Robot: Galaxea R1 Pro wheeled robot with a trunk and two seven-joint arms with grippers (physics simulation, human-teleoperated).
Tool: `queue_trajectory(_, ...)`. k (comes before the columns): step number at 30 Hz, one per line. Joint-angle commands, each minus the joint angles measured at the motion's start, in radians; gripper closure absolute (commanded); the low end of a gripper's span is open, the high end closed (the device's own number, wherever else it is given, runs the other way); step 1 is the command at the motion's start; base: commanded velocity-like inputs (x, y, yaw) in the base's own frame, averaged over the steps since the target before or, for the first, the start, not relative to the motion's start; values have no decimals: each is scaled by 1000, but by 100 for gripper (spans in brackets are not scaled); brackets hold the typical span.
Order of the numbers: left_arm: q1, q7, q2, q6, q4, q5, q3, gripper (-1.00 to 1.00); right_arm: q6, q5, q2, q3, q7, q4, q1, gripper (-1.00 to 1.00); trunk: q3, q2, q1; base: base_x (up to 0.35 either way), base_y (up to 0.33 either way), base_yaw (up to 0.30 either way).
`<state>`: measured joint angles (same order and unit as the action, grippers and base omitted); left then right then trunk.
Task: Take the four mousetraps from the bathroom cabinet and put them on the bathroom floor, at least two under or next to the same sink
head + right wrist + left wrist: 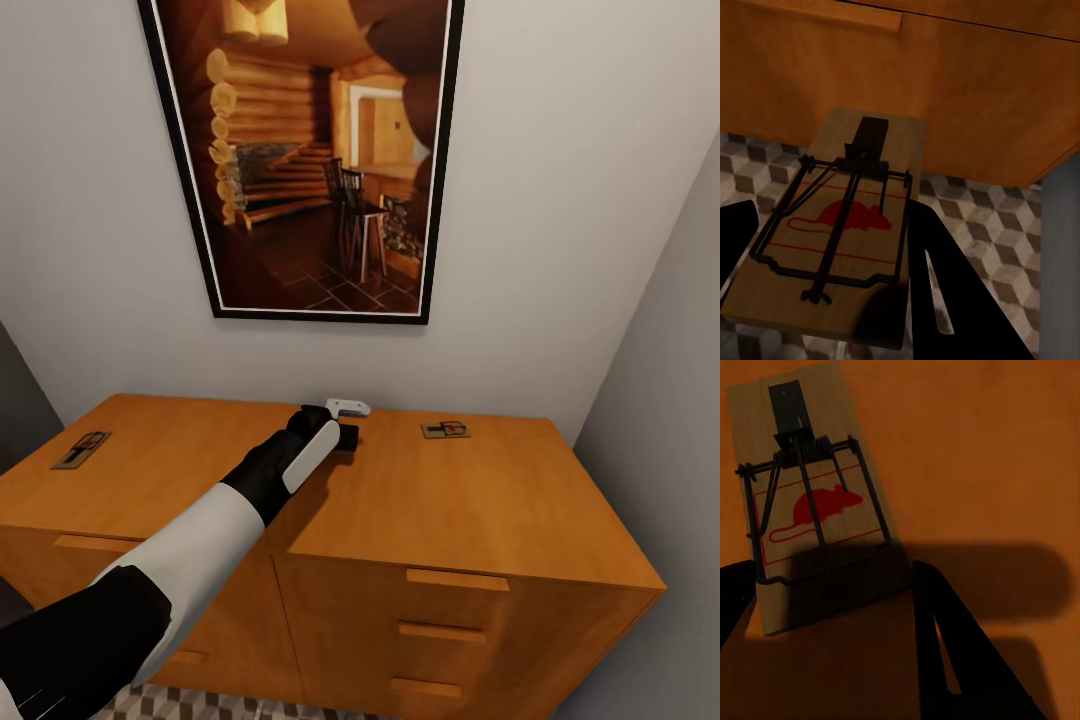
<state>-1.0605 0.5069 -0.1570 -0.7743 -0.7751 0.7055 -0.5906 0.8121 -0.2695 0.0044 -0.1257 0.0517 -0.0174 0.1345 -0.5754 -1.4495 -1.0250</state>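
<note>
Two mousetraps lie on top of the orange-wood cabinet [450,500]: one near its far left corner [81,449], one toward the back right [445,430]. My left gripper [345,432] rests on the cabinet top between them. In the left wrist view its dark fingers [960,645] press both sides of a third mousetrap [817,510], which lies flat on the wood. My right gripper [831,206] is shut on a fourth mousetrap [847,225], held in the air in front of the cabinet's front [945,75], above the cube-patterned bathroom floor [982,225].
A large framed picture [310,150] hangs on the white wall behind the cabinet. A grey wall [670,400] closes in on the right. Drawer fronts with bar handles [455,580] face me. A strip of tiled floor [200,705] shows below.
</note>
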Motion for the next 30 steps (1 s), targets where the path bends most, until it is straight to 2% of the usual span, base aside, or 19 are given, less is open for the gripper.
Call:
queue_trajectory(1, -1, 7, 1, -3, -1, 6, -3, 100, 2, -10, 0, -7, 5, 1, 1, 100, -1, -1, 0, 0, 0, 0)
queue_trajectory(17, -1, 7, 1, -3, -1, 6, -3, 100, 2, -11, 0, -6, 5, 1, 0, 100, -1, -1, 0, 0, 1, 0)
queue_trajectory(22, -1, 7, 1, -4, -2, 6, -3, 100, 2, -11, 0, -6, 5, 1, 1, 100, -1, -1, 0, -58, 108, 0)
queue_trajectory(30, -1, 7, 1, -8, -33, 6, -2, 100, 2, -11, 0, -6, 5, 1, 0, 100, -1, -1, 0, -9, 22, 0)
